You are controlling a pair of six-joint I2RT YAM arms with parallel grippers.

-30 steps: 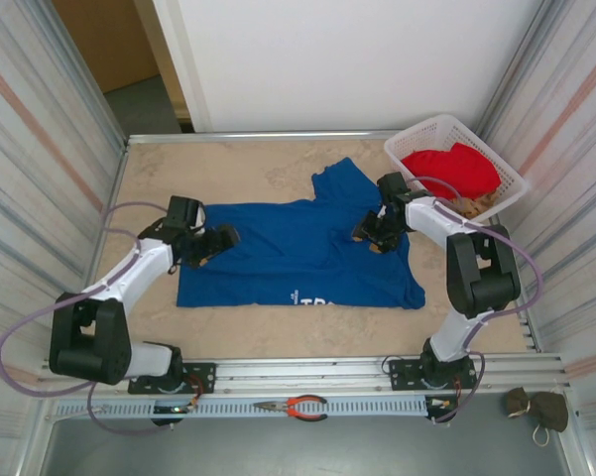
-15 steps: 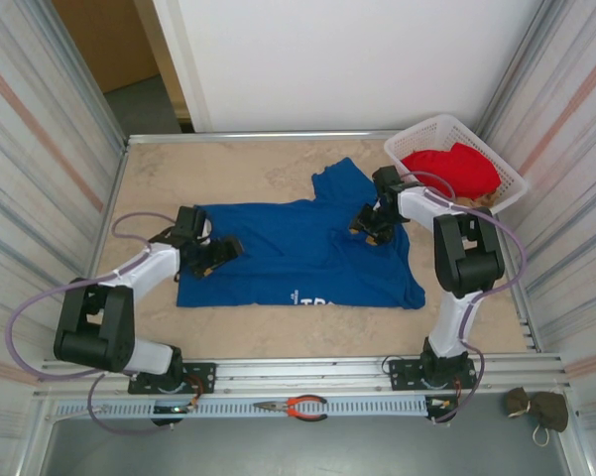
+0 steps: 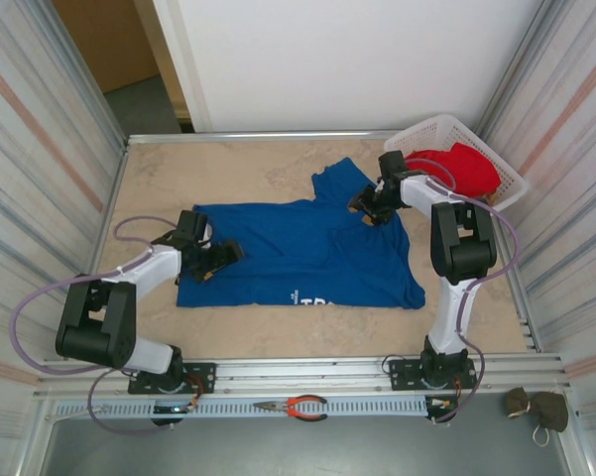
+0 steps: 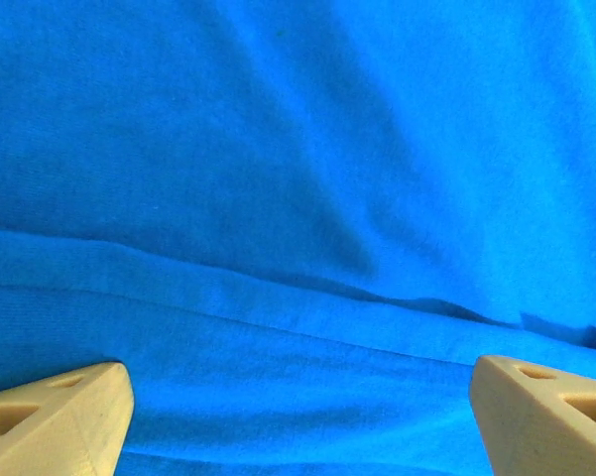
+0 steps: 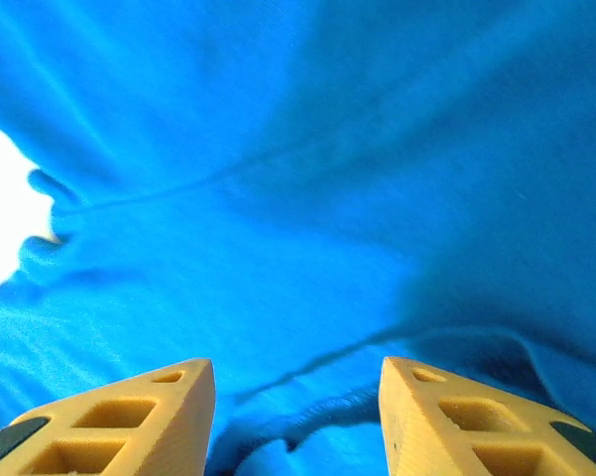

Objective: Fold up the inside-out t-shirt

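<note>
Over the blue t-shirt (image 3: pixel 307 253), the left tool (image 3: pixel 222 257) gapes wide, the right tool (image 3: pixel 366 209) half-open.

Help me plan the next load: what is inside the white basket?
A red garment fills most of the white basket, with a bit of tan cloth at its near edge. Anything under them is covered.

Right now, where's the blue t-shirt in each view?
Top external: t-shirt lies flat mid-table, left claw at its left edge, right claw near its far-right corner.
Left wrist: t-shirt beneath the fingertips, a fold ridge crossing.
Right wrist: t-shirt beneath the fingertips, bare table at the left edge.
Shared landmark: each claw's fingertips over the t-shirt.
</note>
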